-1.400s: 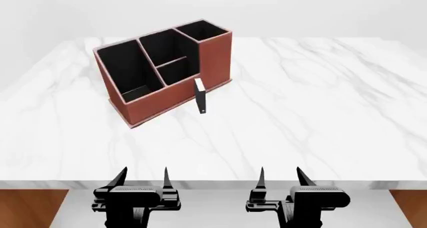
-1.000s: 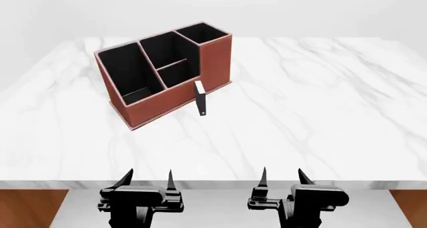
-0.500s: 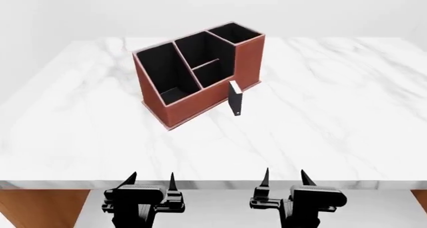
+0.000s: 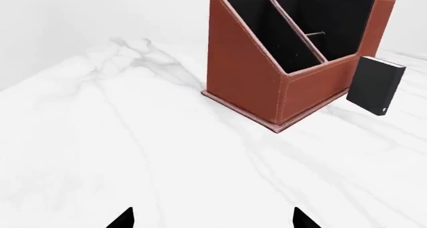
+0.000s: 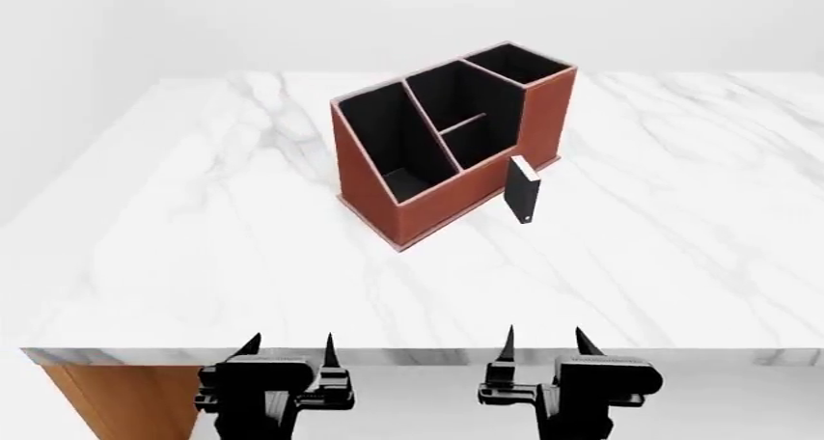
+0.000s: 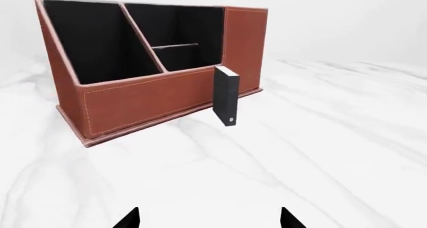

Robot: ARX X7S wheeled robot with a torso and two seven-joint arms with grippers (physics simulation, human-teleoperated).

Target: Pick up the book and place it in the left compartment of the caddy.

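Note:
The small black book [image 5: 524, 190] stands upright on the marble table [image 5: 232, 257], just in front of the reddish-brown caddy [image 5: 445, 184]. The caddy's left compartment [image 5: 386, 146] is the large black-lined bin at its low end. The book [image 6: 227, 95] and the caddy [image 6: 140, 100] also show in the right wrist view, and the book [image 4: 375, 86] and caddy [image 4: 247, 83] in the left wrist view. My left gripper [image 5: 288, 346] and right gripper [image 5: 543, 343] are open and empty, side by side at the table's near edge, far short of the book.
The table's front edge [image 5: 412, 348] runs just ahead of both grippers, and its left corner [image 5: 33, 358] is in view with a wooden side below. Bare marble lies between the grippers and the caddy.
The view has shifted left, so the caddy and book now sit further right in the head view. Both grippers stay open at the near edge.

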